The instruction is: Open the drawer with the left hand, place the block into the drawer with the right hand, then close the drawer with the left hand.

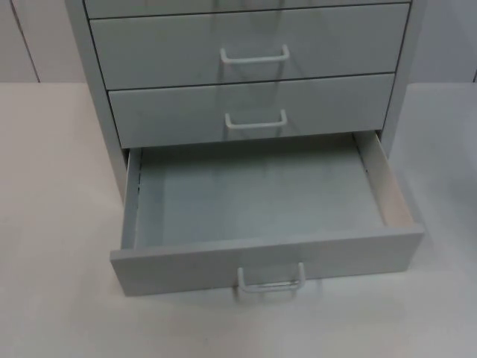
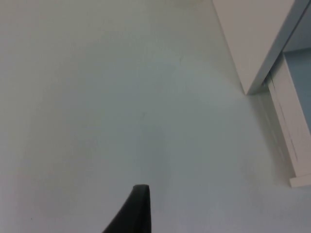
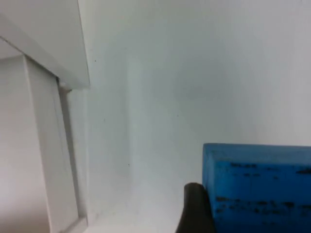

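**Bottom drawer open, block beside the cabinet**

The cabinet [image 1: 246,67] stands on the tabletop [image 1: 52,224], its bottom drawer [image 1: 261,257] pulled out. The blue block [image 3: 257,189] sits against the right gripper's [image 3: 197,211] finger. The left gripper [image 2: 138,208] hovers over bare tabletop. I cannot tell either grip's state.

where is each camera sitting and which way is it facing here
Top view: fixed above, looking down and forward at the cabinet with its bottom drawer pulled open; none of the robot's body.
Left wrist view: on the left arm, facing the table beside the cabinet; one black fingertip of the left claw.
Right wrist view: on the right arm, facing the table beside the cabinet; a fingertip of the right claw by the blue block.
Shared: all three see the cabinet and open drawer.
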### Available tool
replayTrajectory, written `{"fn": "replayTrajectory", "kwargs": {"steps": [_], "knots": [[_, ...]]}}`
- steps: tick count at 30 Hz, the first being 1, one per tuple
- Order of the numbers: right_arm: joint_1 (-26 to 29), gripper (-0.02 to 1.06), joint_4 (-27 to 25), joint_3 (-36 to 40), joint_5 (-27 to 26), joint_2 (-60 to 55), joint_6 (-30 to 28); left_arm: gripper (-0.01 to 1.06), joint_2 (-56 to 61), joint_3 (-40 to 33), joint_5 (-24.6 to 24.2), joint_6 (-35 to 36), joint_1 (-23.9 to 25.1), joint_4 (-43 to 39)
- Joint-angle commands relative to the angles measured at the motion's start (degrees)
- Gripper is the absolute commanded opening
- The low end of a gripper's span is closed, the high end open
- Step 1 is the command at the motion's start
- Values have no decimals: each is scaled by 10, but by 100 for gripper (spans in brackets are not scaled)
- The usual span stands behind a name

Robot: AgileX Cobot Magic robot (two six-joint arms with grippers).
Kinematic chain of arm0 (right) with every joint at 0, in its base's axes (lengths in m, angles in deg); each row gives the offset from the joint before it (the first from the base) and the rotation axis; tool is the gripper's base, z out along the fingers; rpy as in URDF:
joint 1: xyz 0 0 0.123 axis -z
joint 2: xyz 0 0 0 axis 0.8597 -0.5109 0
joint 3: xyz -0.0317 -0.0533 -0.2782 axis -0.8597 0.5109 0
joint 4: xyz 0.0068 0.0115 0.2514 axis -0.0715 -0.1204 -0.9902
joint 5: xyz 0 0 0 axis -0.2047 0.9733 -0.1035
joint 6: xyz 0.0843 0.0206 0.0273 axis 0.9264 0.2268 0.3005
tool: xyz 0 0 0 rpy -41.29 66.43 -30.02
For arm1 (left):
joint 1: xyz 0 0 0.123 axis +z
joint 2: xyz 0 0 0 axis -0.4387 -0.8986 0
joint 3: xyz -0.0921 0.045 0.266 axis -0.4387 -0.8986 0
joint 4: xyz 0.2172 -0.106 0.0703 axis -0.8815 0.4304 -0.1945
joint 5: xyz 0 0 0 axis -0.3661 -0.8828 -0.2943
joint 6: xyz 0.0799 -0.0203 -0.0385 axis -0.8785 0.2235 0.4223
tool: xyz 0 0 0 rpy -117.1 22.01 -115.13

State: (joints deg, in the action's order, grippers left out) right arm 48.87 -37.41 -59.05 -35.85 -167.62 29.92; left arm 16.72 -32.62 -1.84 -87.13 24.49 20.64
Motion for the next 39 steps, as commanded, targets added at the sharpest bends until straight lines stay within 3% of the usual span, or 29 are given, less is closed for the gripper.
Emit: {"fn": "replayTrajectory", "kwargs": {"steps": [1,6,10,15,19,20,23,24,26,29,35,37,39], "knots": [[-13,0,1,-4,10,16,-12,105,3,-2,8,3,1,3],[-98,0,1,-4,-3,18,-11,105,3,-2,11,3,1,3],[-191,0,1,-4,-64,-1,16,105,3,-2,11,3,1,3],[-234,0,7,-19,-85,-34,30,105,3,-2,11,3,1,4],[-281,0,60,-77,-83,-110,76,105,3,-2,12,3,1,4],[-281,0,60,-77,-83,-110,76,105,3,-2,12,3,1,4],[-297,0,158,-111,-90,-165,175,105,3,-2,14,3,1,4],[-297,0,158,-111,-90,-165,175,105,3,-2,14,3,1,4],[-298,0,237,-122,-100,-199,263,105,3,-2,14,3,1,4],[-298,0,303,-123,-130,-243,338,105,3,-2,16,3,1,4],[-298,2,318,-123,-165,-297,374,105,3,-2,16,3,1,4],[-298,10,318,-123,-167,-313,374,105,3,-2,19,3,1,4],[-298,30,318,-123,-174,-323,382,105,3,-2,20,3,1,4]]}}
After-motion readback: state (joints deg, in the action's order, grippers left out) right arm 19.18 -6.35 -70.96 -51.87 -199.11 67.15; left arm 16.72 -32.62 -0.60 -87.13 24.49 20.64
